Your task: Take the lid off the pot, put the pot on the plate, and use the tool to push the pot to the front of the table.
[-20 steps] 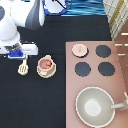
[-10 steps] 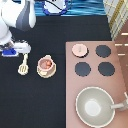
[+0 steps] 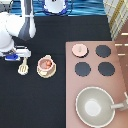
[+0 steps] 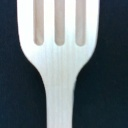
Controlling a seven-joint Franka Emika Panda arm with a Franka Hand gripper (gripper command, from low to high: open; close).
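Note:
The pink-tan pot [image 3: 45, 63] with reddish-brown contents sits uncovered on the cream-yellow plate [image 3: 46, 73] on the black table [image 3: 35, 105]. The pale pink lid [image 3: 79, 49] lies on the stove's upper left burner. The cream-white tool [image 3: 23, 66] lies on the table just to the left of the plate in the exterior view; the wrist view fills with its slotted head and handle [image 4: 62, 75] from close above. My gripper [image 3: 20, 53] hangs directly over the tool's upper end, at the exterior view's left edge.
The pinkish-brown stove panel [image 3: 120, 75] with black burners [image 3: 103, 50] takes up the exterior view's right side. A large grey-beige sink basin with a faucet sits at its lower part.
The gripper has moved down and sideways in the exterior view, staying over the tool. Pot, plate, lid and tool have not moved.

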